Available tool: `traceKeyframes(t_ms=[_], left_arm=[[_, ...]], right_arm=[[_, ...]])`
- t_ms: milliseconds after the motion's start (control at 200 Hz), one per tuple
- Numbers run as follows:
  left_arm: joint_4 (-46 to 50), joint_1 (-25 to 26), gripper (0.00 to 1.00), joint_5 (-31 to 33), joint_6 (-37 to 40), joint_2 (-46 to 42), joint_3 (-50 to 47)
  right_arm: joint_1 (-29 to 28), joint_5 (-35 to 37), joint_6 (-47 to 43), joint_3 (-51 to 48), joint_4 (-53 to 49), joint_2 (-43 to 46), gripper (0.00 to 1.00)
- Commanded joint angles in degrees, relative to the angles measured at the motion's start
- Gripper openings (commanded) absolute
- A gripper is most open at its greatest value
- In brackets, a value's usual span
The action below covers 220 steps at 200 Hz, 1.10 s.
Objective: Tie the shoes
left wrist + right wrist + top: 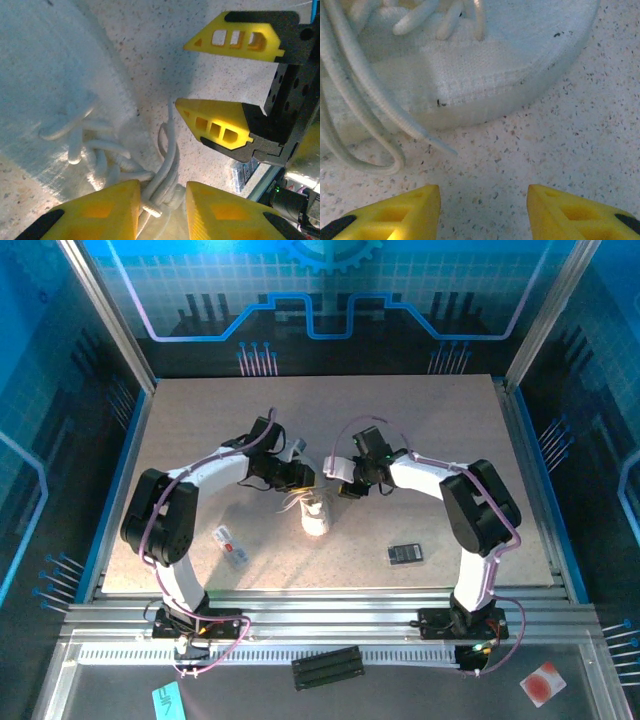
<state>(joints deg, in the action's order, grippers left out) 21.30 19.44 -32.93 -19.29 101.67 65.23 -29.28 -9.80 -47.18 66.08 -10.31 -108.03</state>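
A small white knitted sneaker point(316, 517) with a pale sole lies near the middle of the speckled beige tabletop point(450, 430), its thin white laces point(161, 175) loose and untied. In the overhead view the left gripper point(303, 483) sits at the sneaker's 11 o'clock and the right gripper point(348, 488) at its 1 o'clock, both low and close to it.

The left gripper's yellow fingers point(107, 210) are partly open around loose lace strands, with free space between them. The right gripper's yellow fingers point(405, 210) are spread apart over bare tabletop, with a lace end lying just ahead at 11 o'clock.

A small white rectangular tag point(230, 546) lies at the sneaker's 8 o'clock, and a small flat black rectangle point(405, 553) at its 4 o'clock.
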Motion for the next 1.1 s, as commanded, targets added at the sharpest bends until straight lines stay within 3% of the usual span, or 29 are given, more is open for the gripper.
traceKeyframes(t_ms=[0,515,600,710,781,1096], left_arm=[[-1.06,-0.46,0.3,-0.89,-1.4,-1.63,-1.46],[-1.97,-1.7,0.33,2.61,-2.21,-5.59,-3.44],[-2.16,-1.78,0.33,2.65,-2.19,-5.87,-3.75],[-2.46,-1.74,0.33,2.76,-2.2,-5.87,-4.44],[-3.04,-1.72,0.33,3.04,-2.33,-6.02,-5.12],[-4.88,-1.7,0.34,4.45,-2.65,-6.75,-5.82]], right_arm=[[-1.17,-0.13,-3.56,1.89,2.36,-1.28,0.49],[-4.34,-6.38,-5.13,7.57,-2.68,-4.34,0.48],[-4.73,-6.36,-4.88,7.74,-3.13,-4.23,0.4],[-4.73,-5.85,-4.53,7.15,-3.1,-3.1,0.14],[-4.47,-5.3,-4.34,6.58,-2.96,-2.16,0.05],[-2.21,-2.88,-4.5,6.07,-3.75,-0.08,0.01]])
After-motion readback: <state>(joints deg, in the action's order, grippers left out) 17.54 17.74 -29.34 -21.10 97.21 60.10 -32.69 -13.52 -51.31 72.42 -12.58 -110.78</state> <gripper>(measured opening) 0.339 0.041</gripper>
